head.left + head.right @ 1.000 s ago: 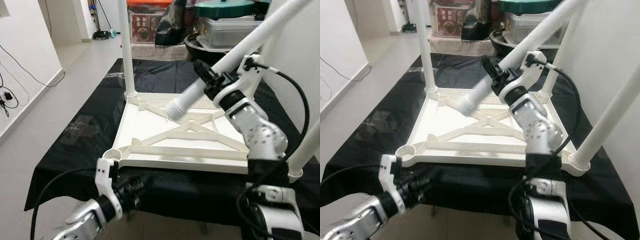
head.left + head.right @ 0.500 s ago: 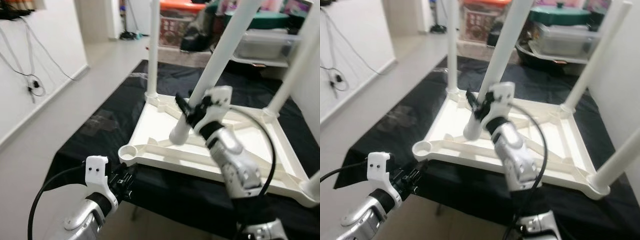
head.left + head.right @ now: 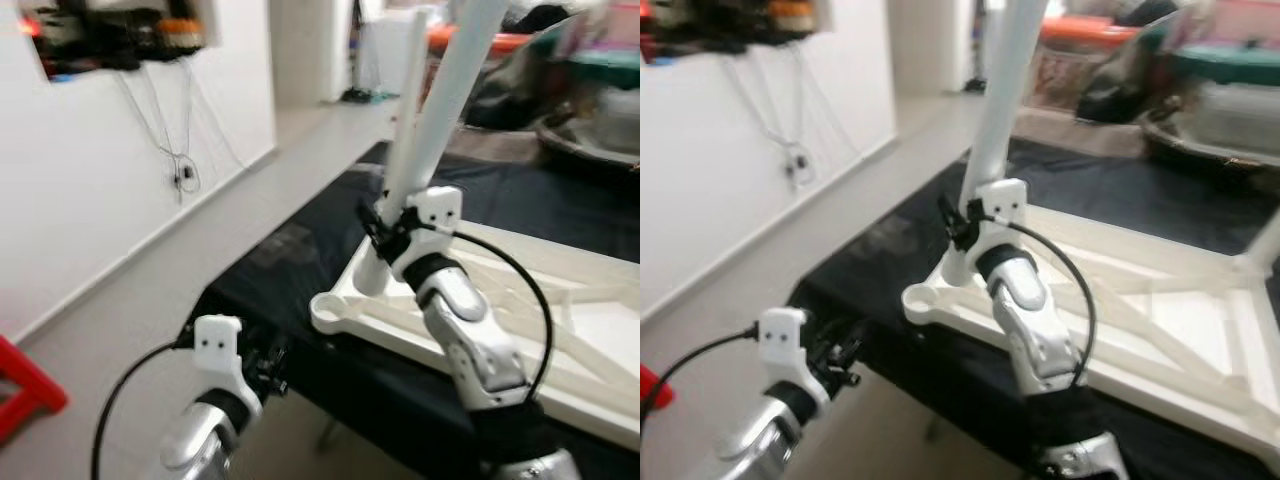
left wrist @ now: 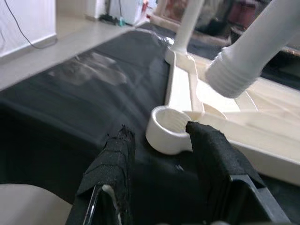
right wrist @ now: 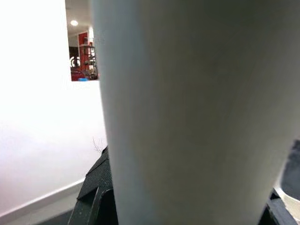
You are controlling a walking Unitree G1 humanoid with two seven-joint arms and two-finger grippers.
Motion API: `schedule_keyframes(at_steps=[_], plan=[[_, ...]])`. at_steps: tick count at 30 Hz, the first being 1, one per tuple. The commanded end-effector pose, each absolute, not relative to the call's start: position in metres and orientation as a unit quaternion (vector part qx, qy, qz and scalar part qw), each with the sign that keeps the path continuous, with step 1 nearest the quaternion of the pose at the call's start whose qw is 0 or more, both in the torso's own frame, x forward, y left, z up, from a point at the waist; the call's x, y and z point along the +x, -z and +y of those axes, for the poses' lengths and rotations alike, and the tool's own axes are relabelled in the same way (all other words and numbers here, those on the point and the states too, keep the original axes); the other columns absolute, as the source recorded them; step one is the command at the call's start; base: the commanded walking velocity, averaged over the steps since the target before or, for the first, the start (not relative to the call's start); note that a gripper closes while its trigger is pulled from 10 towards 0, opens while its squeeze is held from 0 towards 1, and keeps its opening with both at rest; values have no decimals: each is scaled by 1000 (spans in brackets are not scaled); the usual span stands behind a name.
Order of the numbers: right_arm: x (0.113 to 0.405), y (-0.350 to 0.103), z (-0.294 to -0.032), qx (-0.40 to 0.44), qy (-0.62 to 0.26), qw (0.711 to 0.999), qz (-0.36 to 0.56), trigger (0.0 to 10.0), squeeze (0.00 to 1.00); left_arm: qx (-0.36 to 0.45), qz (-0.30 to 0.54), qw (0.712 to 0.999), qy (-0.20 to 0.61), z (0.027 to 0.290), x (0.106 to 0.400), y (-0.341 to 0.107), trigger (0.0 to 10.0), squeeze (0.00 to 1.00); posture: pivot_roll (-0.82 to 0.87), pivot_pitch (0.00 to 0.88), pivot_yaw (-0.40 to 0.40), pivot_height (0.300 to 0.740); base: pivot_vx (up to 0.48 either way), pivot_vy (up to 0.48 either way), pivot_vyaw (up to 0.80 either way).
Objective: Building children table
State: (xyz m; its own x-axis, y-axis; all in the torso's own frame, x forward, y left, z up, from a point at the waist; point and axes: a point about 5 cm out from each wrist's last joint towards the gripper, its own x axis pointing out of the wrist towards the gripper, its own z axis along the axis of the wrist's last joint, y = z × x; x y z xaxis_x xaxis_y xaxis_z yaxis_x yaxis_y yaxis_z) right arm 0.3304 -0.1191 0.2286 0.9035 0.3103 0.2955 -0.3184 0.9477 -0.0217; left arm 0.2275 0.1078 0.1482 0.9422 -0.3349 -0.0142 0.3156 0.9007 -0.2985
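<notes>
1. Tabletop (image 3: 560, 320) of white plastic is lying upside down on a black cloth (image 3: 300, 250) — its ribbed underside is facing up, and it serves here as the landmark.
2. An empty round socket (image 3: 330, 312) is sitting at the tabletop's near corner, the one closest to the left claw (image 4: 159, 154).
3. The right claw (image 3: 385, 228) is closing its black fingers around a loose white leg (image 3: 445, 110), gripping it a little above the lower end.
4. That leg is tilting up and away over the tabletop; its threaded lower end (image 4: 229, 77) is hanging above the frame just beside the empty socket, and not in it.
5. Another white leg (image 3: 408, 110) is already standing upright at a farther corner of the tabletop, behind the held one.
6. The left claw is hovering low at the cloth's edge, in front of the socket corner, with its two padded fingers (image 4: 110, 164) spread apart and holding nothing — the socket is showing between them in the left wrist view.
7. A white wall (image 3: 110, 190) with dangling cables (image 3: 185, 150) is rising well to the left of the tabletop, beyond a pale floor (image 3: 150, 300).
</notes>
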Motion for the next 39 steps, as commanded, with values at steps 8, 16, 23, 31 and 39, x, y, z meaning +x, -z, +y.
schedule_keyframes(at_steps=[8,16,23,31,39], plan=[[331,-227,-116,25,-149,978,-145,10000,0,-129,31,983,126,119,231,-146,10000,0,88,14,-67,740,0,0,500],[334,-228,-122,35,-136,980,-141,10000,0,-114,9,988,102,125,238,-155,10000,0,85,37,-68,740,0,0,-206],[337,-230,-123,36,-149,979,-138,10000,0,-114,-1,989,98,125,240,-161,10000,0,80,73,-72,740,0,0,-343],[362,-244,-116,54,-254,957,-130,10000,0,-109,6,984,141,108,226,-161,10000,0,84,134,-76,740,0,0,0],[395,-278,-149,71,-309,941,-119,10000,0,-126,22,977,169,94,201,-162,10000,0,92,211,-81,740,0,0,0]])
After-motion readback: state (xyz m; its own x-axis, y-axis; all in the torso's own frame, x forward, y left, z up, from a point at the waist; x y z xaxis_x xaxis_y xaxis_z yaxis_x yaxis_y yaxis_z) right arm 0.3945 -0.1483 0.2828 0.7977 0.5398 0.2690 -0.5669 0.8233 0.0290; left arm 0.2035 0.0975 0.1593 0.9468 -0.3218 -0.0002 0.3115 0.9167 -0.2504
